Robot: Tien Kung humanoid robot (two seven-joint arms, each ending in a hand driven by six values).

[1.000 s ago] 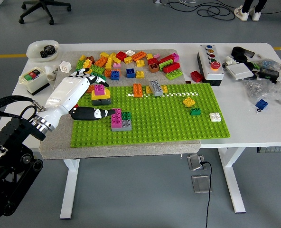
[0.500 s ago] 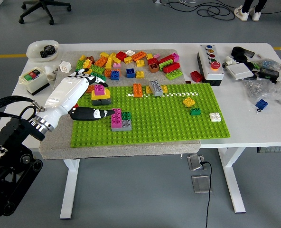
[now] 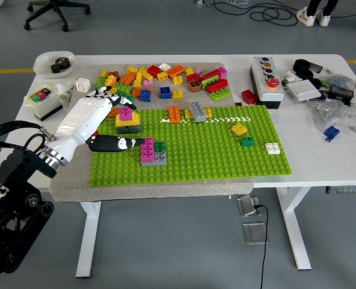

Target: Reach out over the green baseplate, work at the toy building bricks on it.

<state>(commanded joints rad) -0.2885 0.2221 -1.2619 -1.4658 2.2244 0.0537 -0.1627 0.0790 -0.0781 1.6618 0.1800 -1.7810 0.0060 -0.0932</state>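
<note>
The green baseplate lies on a grey mat in the middle of the table. My left hand reaches in over its left edge, white-backed with black fingers spread and holding nothing. Its thumb stretches right along the plate toward a magenta, grey and green stack. The fingers arch above a yellow brick with a magenta top. An orange brick, a grey brick, a yellow brick, a small green brick and a white brick also stand on the plate. The right arm is out of view.
Several loose bricks lie piled behind the plate. A button box and a red brick sit at its right rear. A white bowl and a switch box are far left. Bags and parts clutter the right.
</note>
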